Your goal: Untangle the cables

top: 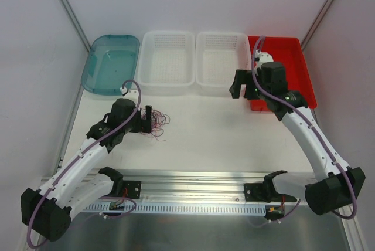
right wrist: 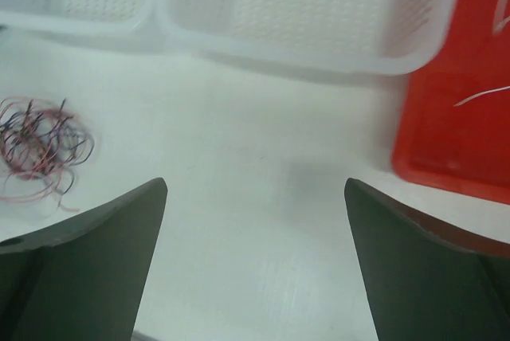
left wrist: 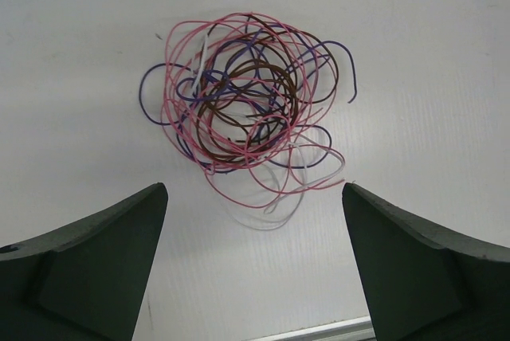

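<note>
The cables [left wrist: 243, 106] lie in one loose knot of pink, brown, purple and white strands on the white table. In the top view that knot [top: 158, 122] sits just right of my left gripper [top: 150, 119]. My left gripper [left wrist: 255, 197] is open, its dark fingers [left wrist: 103, 253] standing wide just short of the knot, with nothing between them. My right gripper [top: 245, 91] hovers near the red tray [top: 293, 48]. It is open [right wrist: 255, 190] and empty over bare table, with the knot [right wrist: 40, 143] far to its left. One thin white strand [right wrist: 478, 97] lies in the red tray [right wrist: 446, 134].
Two white mesh baskets [top: 167, 63] [top: 221, 63] stand side by side at the back, with a teal lid [top: 111, 63] to their left. A metal rail [top: 193, 192] runs along the near edge between the arm bases.
</note>
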